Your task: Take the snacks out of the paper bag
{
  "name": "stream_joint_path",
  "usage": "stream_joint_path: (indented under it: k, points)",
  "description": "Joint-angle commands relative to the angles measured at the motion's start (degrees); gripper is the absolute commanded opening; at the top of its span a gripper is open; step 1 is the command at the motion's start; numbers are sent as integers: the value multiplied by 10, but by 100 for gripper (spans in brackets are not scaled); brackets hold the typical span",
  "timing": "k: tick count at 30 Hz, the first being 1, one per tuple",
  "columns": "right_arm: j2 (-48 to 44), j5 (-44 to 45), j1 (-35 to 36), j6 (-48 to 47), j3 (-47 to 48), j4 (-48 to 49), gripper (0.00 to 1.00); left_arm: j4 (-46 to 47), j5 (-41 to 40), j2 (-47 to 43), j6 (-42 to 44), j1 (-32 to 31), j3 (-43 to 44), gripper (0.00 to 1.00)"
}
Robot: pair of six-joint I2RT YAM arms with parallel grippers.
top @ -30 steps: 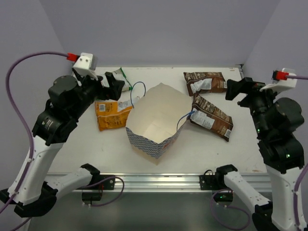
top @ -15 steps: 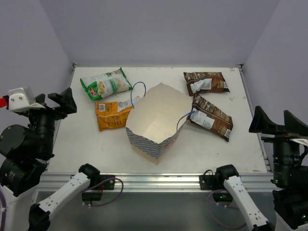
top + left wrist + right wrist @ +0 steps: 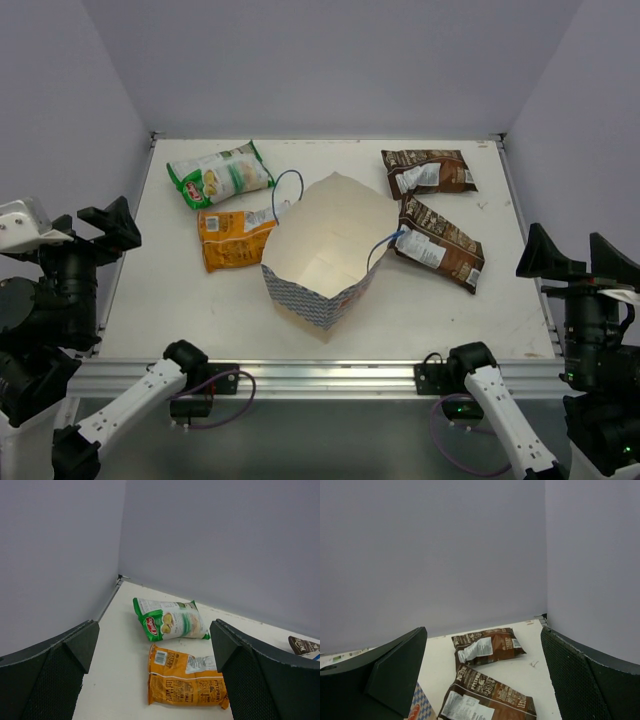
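Paper bag [image 3: 325, 255] stands open mid-table [image 3: 200, 310], looks empty. Green-and-white chip bag [image 3: 218, 174] and orange packet [image 3: 235, 237] lie flat on its left, near brown packet [image 3: 440, 243] and far brown packet [image 3: 427, 171] on its right. We hold left gripper [image 3: 92, 222] and right gripper [image 3: 568, 250] spread wide, empty, off table sides: nothing left to fetch, we judge.

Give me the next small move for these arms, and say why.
Probably none: leave both arms parked. The tan paper bag with the checkered band looks empty from above, and the green-and-white chip bag, the orange packet and both dark brown packets lie on the white table outside it. The left gripper and right gripper are open, holding nothing.
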Motion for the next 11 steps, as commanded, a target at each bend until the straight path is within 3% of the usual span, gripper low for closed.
stream_joint_path:
  k: [1,11]
  points:
    - [-1,1,-2,-11,4,15,99,-12,-16,-3,-19,-7,11,100]
    - [3,-3,-1,-9,4,15,99,-19,-23,-5,-30,-24,4,100]
